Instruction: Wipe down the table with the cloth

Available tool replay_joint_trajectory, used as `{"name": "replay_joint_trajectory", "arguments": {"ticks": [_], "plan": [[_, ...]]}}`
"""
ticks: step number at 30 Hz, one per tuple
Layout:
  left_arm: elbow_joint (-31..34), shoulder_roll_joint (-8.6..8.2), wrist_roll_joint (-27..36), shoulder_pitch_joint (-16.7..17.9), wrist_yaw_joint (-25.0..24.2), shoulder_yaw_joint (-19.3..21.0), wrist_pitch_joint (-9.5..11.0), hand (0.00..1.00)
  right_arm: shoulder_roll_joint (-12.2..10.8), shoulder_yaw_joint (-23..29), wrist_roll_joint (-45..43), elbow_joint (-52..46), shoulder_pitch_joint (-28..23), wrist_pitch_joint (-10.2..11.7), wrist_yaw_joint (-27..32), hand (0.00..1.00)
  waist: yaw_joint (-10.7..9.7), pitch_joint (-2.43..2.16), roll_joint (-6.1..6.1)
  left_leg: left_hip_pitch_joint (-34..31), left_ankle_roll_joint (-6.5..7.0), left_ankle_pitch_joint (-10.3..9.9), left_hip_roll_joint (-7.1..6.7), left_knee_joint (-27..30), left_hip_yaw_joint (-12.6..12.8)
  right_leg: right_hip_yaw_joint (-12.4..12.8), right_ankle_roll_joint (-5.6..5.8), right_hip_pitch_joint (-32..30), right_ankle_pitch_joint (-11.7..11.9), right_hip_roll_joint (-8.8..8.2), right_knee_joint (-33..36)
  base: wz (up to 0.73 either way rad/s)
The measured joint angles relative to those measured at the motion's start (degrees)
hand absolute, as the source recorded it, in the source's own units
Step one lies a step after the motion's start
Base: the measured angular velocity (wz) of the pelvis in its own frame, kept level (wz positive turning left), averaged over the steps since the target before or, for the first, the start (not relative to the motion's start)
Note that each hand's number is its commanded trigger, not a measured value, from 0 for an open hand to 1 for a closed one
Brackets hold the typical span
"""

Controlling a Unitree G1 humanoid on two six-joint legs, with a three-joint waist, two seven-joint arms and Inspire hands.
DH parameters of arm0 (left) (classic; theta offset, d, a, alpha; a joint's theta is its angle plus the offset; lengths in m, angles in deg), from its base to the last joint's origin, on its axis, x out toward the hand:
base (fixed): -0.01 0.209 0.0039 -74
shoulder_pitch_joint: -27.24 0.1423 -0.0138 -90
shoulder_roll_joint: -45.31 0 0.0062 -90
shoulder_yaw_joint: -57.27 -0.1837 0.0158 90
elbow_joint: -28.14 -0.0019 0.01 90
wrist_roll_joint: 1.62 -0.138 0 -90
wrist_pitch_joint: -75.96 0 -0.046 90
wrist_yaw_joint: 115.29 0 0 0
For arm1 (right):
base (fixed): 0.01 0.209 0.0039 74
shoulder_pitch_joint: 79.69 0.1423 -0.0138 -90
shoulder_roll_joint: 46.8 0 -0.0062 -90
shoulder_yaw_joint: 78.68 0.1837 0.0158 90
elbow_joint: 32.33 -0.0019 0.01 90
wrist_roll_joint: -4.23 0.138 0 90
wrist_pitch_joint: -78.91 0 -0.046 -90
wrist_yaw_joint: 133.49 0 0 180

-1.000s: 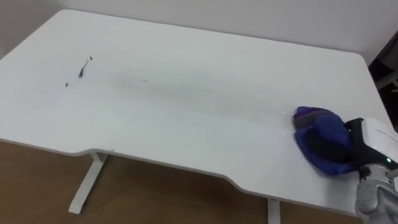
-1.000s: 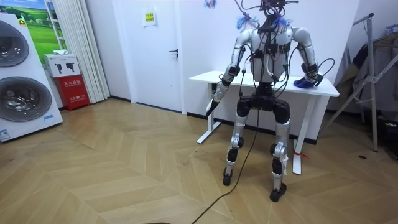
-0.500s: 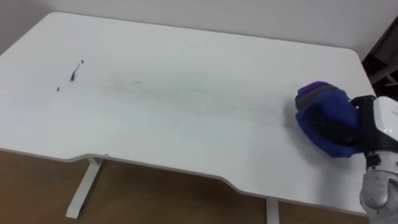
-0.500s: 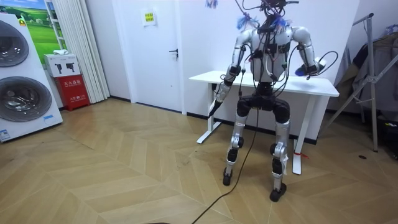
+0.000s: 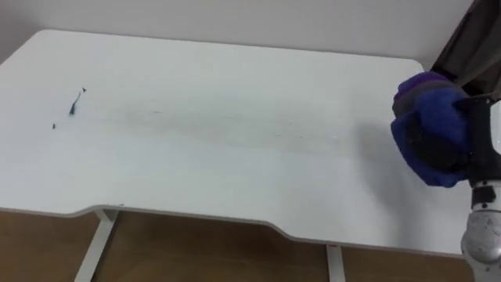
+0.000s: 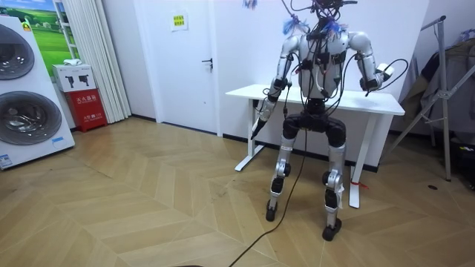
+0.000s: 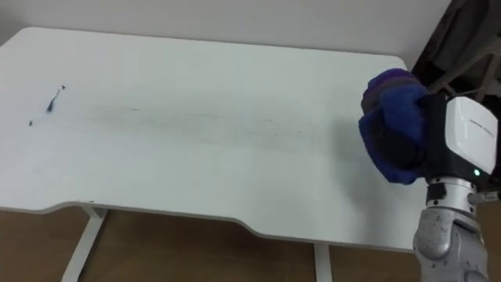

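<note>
My right hand [image 7: 466, 130] is shut on a bunched blue cloth [image 5: 432, 129] and holds it up above the right end of the white table [image 5: 235, 70]. In the room view the right hand [image 6: 378, 74] is raised at chest height over the table [image 6: 326, 98]. A few small dark marks [image 5: 73, 103] sit near the table's left end. A faint grey smear [image 5: 235, 125] runs across its middle. I stand at the table's front edge, and my left hand [image 6: 257, 124] hangs low by my side.
A dark rack [image 5: 470, 47] stands past the table's far right corner. In the room view a washing machine [image 6: 26, 89] and a red box [image 6: 87, 107] are at the left, and a door [image 6: 185, 59] stands behind.
My right hand has lifted the blue cloth off the table's right end and raised it. The eye view has shifted slightly.
</note>
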Motion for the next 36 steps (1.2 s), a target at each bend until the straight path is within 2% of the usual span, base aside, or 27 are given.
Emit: {"name": "replay_joint_trajectory", "arguments": {"ticks": [4, 6, 9, 13, 16, 20, 29, 33, 36], "plan": [[0.0, 0.00, 0.0, -0.2, 0.1, -0.1, 0.8, 0.00, -1.2, -0.4, 0.4, 0.0, -0.4, 0.0, -0.6, 0.00, 0.1, 0.23, -0.05, 0.5, 0.00, 0.0, 0.00, -0.1, 0.2, 0.1, 0.00, 0.0, 0.0, 0.01, 0.0, -0.02], [0.0, 0.01, -0.1, -0.3, 0.1, 0.0, 1.0, 0.00, -1.1, -1.6, 0.2, 0.0, -0.4, 0.0, -0.8, 0.00, 0.3, 0.48, -0.19, 0.5, 0.00, 0.0, 0.01, -0.3, 0.4, 0.4, 0.00, 0.0, 0.0, 0.05, 0.0, -0.06], [-0.2, 0.02, -0.1, -0.5, 0.5, -0.1, 1.1, 0.00, -1.2, -3.7, -0.1, 0.3, -0.6, 0.1, -0.9, 0.00, 0.3, 0.62, -0.58, 0.6, -0.02, 0.0, 0.06, -0.8, 0.6, 0.7, 0.00, -0.2, 0.0, 0.22, -0.1, -0.06], [-1.3, -0.02, -0.1, -0.9, 1.4, -0.6, 1.1, 0.00, -1.3, -5.6, -0.1, 0.5, -0.8, 0.1, -1.0, 0.00, 0.6, 0.49, -1.11, 0.3, -0.03, 0.0, 0.11, -1.0, 0.7, 0.7, 0.00, -0.6, 0.0, 0.32, -0.1, 0.00], [-1.3, -0.01, -0.1, -0.9, 1.5, -0.5, 1.1, 0.00, -1.5, -5.7, -0.6, 0.5, -0.8, 0.2, -1.0, 0.00, 1.5, 0.38, -1.32, -0.2, -0.03, 0.0, 0.11, -1.0, 0.7, 0.8, 0.00, -1.2, 0.0, 0.35, -0.1, 0.00], [-1.4, 0.00, -0.1, -0.7, 1.4, -0.5, 1.1, 0.00, -1.5, -5.7, -0.6, 1.2, -0.8, 1.0, -1.0, 0.00, 1.8, 0.33, -1.36, -0.1, -0.03, 0.0, 0.12, -1.0, 0.7, 0.6, 0.00, -1.1, 0.0, 0.34, -0.2, 0.00], [-1.5, 0.00, -0.1, 0.4, -0.1, 0.0, 1.0, 0.00, -1.5, -4.3, -1.1, 7.8, -1.4, 0.8, -1.3, 0.00, 1.2, 0.28, -1.50, -0.3, -0.03, 0.0, 0.12, -0.9, 0.6, 0.4, 0.02, -1.1, 0.0, 0.34, -0.2, 0.00], [-1.4, 0.00, 0.0, 0.9, -0.1, 0.0, 0.1, 0.00, -1.5, -3.1, 3.5, 13.2, -1.6, 0.7, -1.2, 0.00, 0.9, 0.19, -1.48, -0.2, -0.03, 0.0, 0.12, -0.8, 0.5, 0.5, 0.01, -1.0, 0.0, 0.34, -0.2, 0.00], [-1.4, -0.01, -0.1, 1.6, 0.0, 0.3, -0.3, 0.00, -1.5, 0.3, 6.3, 17.0, -1.7, 0.4, -1.0, 0.00, 0.1, 0.04, -1.52, -0.3, -0.03, 0.0, 0.12, -0.7, 0.5, 0.4, 0.01, -1.0, 0.0, 0.34, -0.1, 0.00]]}}
